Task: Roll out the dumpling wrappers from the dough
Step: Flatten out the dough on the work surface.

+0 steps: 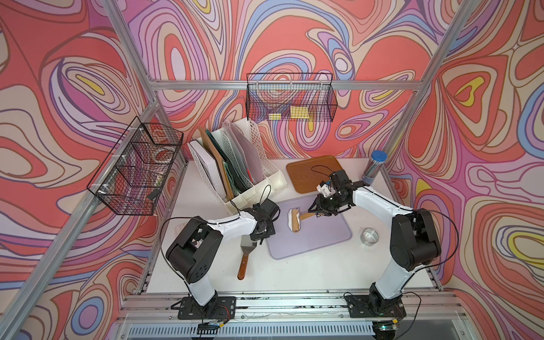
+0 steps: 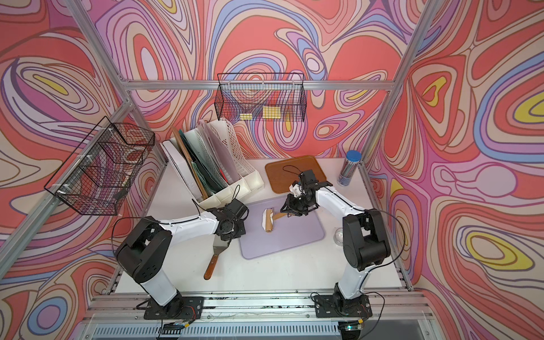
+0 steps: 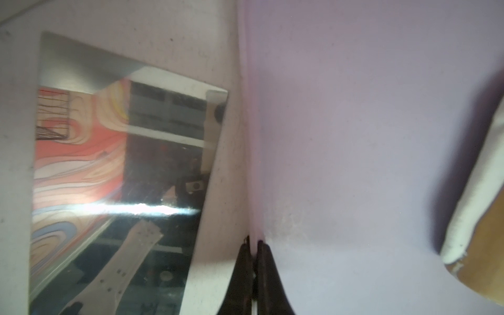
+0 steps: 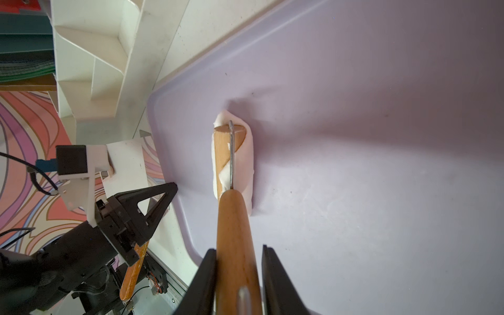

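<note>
In both top views my right hand (image 1: 311, 211) is clamped on the wooden handle of the roller (image 1: 295, 221), which lies on the lilac mat (image 1: 318, 238). The white dough (image 1: 289, 220) clings to the roller's drum, on the side towards my left hand (image 1: 260, 240). That hand holds the mat's left edge, just beside the blade of a spatula (image 1: 246, 246) lying on the tabletop (image 1: 294, 273). A metal ring cutter (image 1: 370, 235) stands off the mat, to the right.

From the left wrist, the left hand's fingers (image 3: 245, 272) are closed with the mat's edge pinched between them. Their tips are right at the mat's (image 3: 354, 136) border, and the shiny spatula (image 3: 122, 163) blade lies alongside.

From the right wrist, the right hand (image 4: 237, 253) brackets the roller's (image 4: 234, 218) handle. The dough (image 4: 246, 163) is wrapped around the drum and rests on the mat (image 4: 381, 163).
</note>
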Available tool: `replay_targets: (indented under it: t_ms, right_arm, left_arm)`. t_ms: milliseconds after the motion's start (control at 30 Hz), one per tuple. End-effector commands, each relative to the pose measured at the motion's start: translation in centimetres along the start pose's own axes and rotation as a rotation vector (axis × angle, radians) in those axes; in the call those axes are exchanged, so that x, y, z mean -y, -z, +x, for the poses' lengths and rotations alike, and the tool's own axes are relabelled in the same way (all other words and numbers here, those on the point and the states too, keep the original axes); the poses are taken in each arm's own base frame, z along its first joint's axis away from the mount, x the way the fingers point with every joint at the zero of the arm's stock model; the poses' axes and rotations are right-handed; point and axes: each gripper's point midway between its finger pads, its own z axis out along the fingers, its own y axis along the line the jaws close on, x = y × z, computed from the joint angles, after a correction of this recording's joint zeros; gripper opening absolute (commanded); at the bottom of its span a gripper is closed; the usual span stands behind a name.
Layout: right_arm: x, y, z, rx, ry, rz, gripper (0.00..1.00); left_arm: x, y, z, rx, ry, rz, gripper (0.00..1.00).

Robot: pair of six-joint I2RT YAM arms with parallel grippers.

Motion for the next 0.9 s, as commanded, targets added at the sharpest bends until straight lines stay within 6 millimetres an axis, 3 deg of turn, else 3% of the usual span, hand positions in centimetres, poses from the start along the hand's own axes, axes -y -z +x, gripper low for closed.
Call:
replay_targets:
  t_ms: [0, 167, 867]
  right_arm:
    - [17.4, 1.1, 7.2, -0.245, -0.103, 0.740, 0.00]
    - [19.0, 3.2, 7.1, -0.230, -0.144, 0.783, 0.00]
    - [22.0, 6.6, 7.1, -0.248, -0.194, 0.984, 0.00]
  left_arm:
    - [-1.5, -1.1, 2.7, -0.087, -0.061, -0.032, 0.00]
    - [-1.7, -1.3, 2.8, -0.099, -0.049, -0.024, 0.00]
    - [-1.9, -1.2, 2.8, -0.103, -0.035, 0.000, 0.00]
